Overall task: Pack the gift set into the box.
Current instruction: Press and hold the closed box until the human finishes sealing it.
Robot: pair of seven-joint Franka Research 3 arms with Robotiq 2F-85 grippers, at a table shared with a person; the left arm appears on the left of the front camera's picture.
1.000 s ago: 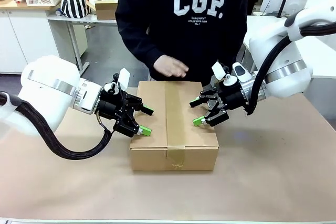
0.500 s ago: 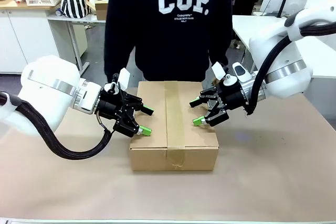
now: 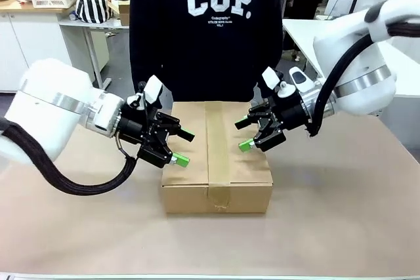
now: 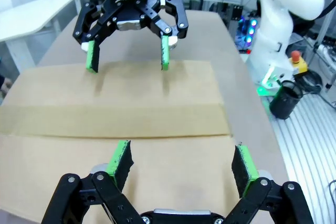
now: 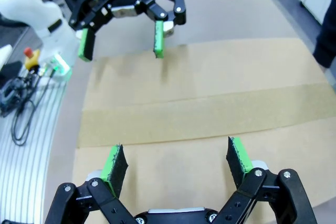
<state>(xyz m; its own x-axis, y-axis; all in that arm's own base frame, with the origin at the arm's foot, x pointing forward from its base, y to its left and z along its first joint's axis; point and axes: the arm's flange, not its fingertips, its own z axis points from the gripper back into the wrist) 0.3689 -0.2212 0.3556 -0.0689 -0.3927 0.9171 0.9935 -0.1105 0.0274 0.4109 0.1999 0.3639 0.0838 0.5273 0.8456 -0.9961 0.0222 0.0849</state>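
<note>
On the table (image 3: 341,214) the box (image 3: 216,155) sits closed, its flaps down and a strip of tape (image 3: 218,152) running along the top seam and down the near face, so packing looks finished or nearly so; the gift set cannot be seen and is presumably sealed inside, though that is only a judgement. Behind the box stands a person (image 3: 207,31) in a dark sweatshirt, close to its far edge, hands not visible. At the box's left side the left gripper (image 3: 182,147) hovers over the top edge, fingers spread apart and holding nothing. At the right side the right gripper (image 3: 243,134) hangs just above the lid, likewise spread wide and empty. Both wrist views show bare cardboard and tape between the green pads (image 4: 120,158), with the opposite gripper facing across. What remains, if anything, seems to be pressing the tape down or clearing the arms away.
</note>
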